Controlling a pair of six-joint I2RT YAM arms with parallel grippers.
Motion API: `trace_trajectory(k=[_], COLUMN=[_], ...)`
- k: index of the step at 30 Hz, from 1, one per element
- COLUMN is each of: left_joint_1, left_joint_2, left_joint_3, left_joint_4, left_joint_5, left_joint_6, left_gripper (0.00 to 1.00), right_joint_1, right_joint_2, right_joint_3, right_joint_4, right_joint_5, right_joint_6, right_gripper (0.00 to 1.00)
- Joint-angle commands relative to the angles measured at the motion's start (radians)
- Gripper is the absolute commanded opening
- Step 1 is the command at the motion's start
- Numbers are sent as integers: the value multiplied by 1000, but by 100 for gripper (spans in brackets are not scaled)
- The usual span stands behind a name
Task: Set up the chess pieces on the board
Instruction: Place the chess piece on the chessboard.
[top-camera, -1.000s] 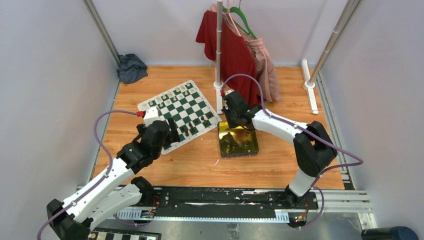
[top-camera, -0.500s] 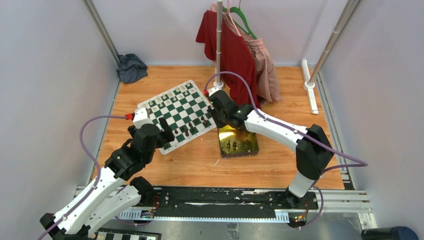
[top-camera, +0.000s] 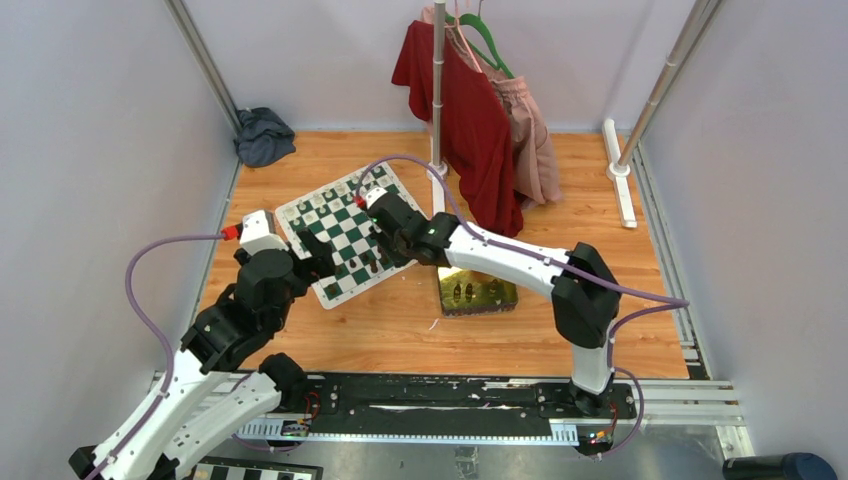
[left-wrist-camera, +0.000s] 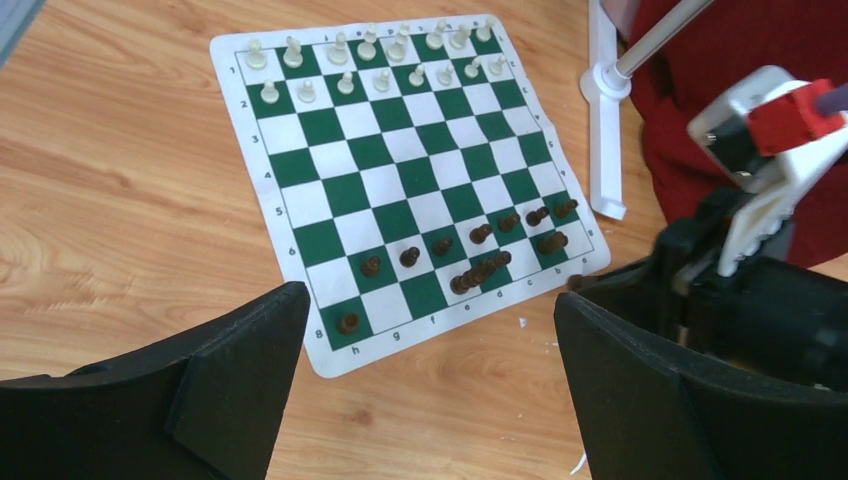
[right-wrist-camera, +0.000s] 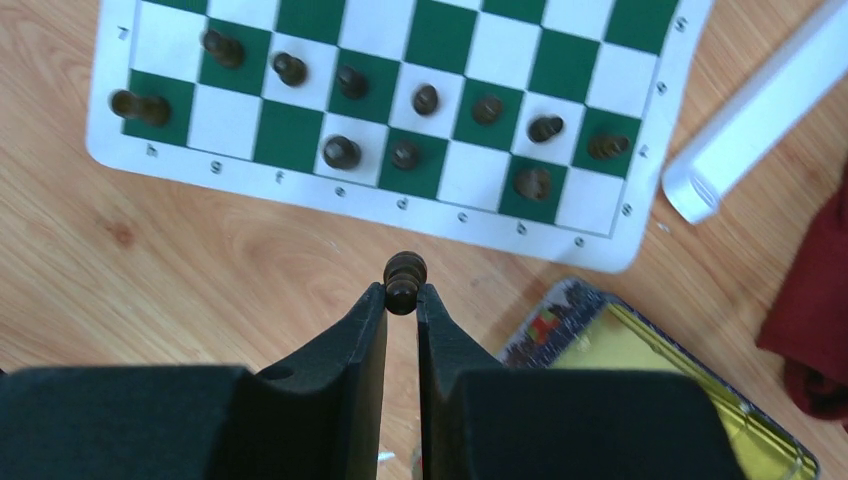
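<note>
Right wrist view: the right pincer (right-wrist-camera: 402, 295) is clenched on a dark chess piece (right-wrist-camera: 405, 278), its two fingers pinching the piece by its head so that the base pokes out past the tips. The piece hangs over bare wood just off the lettered edge of the board (right-wrist-camera: 286, 132), near the letter d; how high it is above the surface cannot be told. On the board, the other dark pieces (right-wrist-camera: 341, 152) stand on the two rows nearest that edge, several squares among them bare. A gold-green tin (right-wrist-camera: 640, 370) lies on the wood just beside the board's corner.

Left wrist view: the left pincer (left-wrist-camera: 432, 305) is released, its fingers (left-wrist-camera: 240, 380) spread wide with nothing between them, over the wood at the board's near edge. The cream pieces (left-wrist-camera: 340, 50) fill the two far rows.

Top view: the board lies askew on the wooden surface (top-camera: 400, 330), both arms reaching to it from either side, and a red garment (top-camera: 470, 110) hangs on a rack behind.
</note>
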Motion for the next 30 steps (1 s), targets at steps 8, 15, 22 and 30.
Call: trace_trajectory(k=[8,15,22,30], left_joint_1=[-8,-8,-8,-8], left_joint_2=[-38,-58,-59,-62], left_joint_3=[50,66,99,146], left_joint_4=[-26,-23,-19,-20], left_joint_5=[-25,-17,-7,7], left_joint_6=[46,78,111,123], left_gripper=[100,100,100,100], right_joint_1=[85,117,130,139], right_joint_2=[172,257,328,399], right_joint_3=[214,308,394,491], right_joint_4=[-55,-55,-60,-80], right_joint_5=[-20,-28,-42,-67], right_joint_6=[-42,-60,-65,-70], right_gripper=[0,0,0,0])
